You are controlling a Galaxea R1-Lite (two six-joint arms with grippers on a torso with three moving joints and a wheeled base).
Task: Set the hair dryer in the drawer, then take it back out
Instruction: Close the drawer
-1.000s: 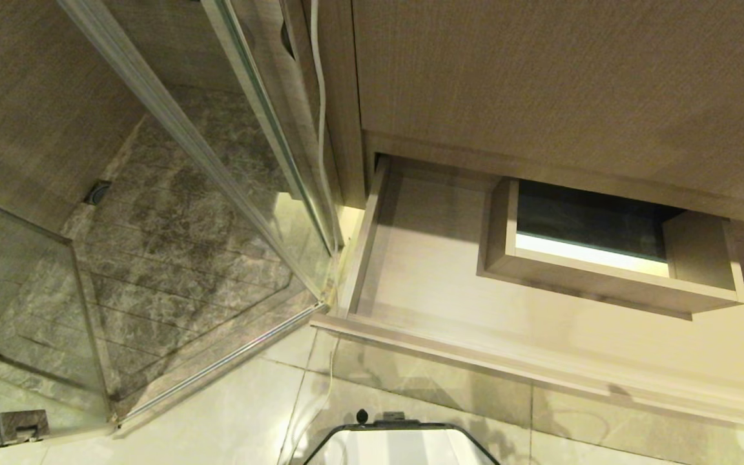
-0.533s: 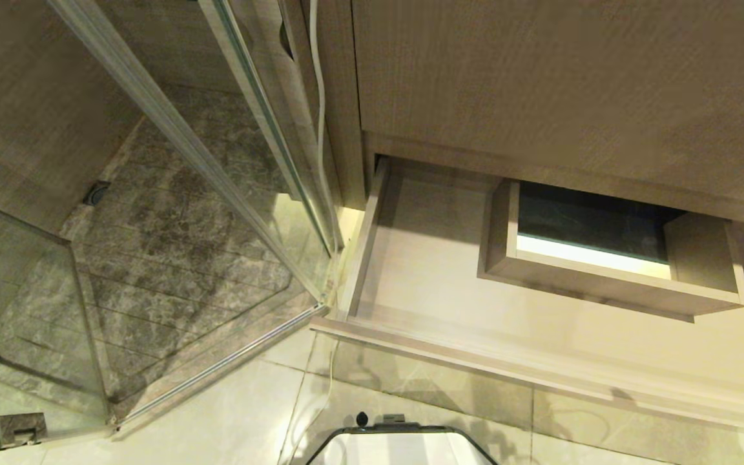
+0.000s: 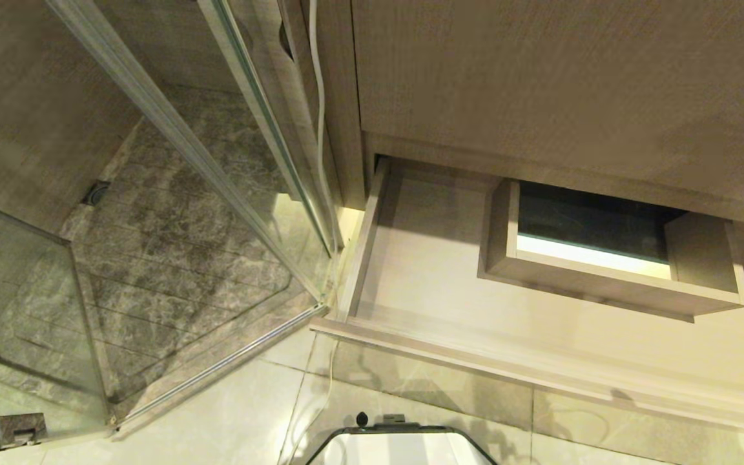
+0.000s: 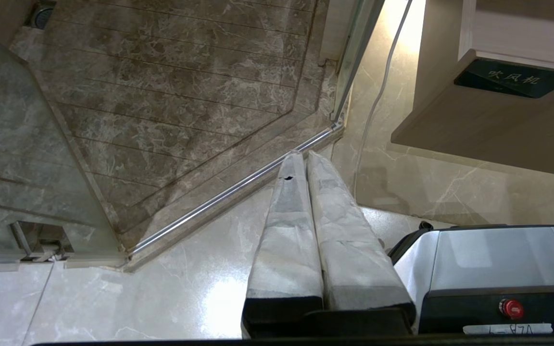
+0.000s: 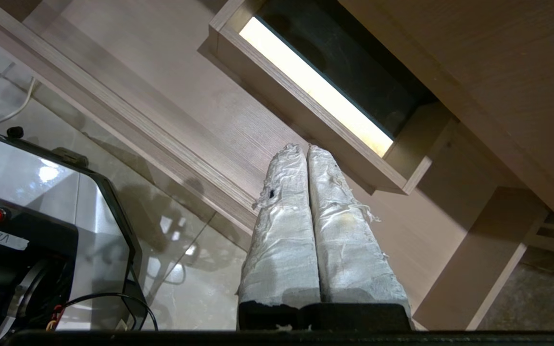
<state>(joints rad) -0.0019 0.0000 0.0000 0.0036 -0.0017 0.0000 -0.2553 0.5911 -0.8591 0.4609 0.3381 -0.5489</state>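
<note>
Drawer (image 3: 436, 284) pulled open under the taller wood panel (image 3: 566, 84), light wood grain, flat front edge nearest the robot. Inside is U-shaped around a rectangular boxed cut-out (image 3: 611, 284) set toward the far right; floor of the drawer bare in every part that shows. Hair dryer not seen in any view, can't tell where it is

Right gripper (image 5: 303, 150) with fingers (image 5: 282, 230) pressed together, holding nothing, tips over the drawer interior just on the near side of the cut-out's front wall; not in the head view. Left gripper (image 4: 302, 156) also pressed together and empty, hanging low over the floor tiles (image 4: 195, 283) near the shower's metal threshold strip (image 4: 238, 192), well left of the drawer. Both sets of fingers wrapped in whitish padding

Left of the drawer: glass shower door (image 3: 172, 129) standing open, dark marble shower floor (image 3: 172, 258) with a round drain (image 3: 97, 191) at the far side. White cable (image 3: 320, 129) runs down between the glass frame and the cabinet side to the floor. Robot base (image 3: 404, 442) at the near edge, red button (image 4: 511, 307) on it in the left wrist view. Dark label (image 4: 512, 79) with characters on the drawer's front face near the top left corner in the left wrist view
</note>
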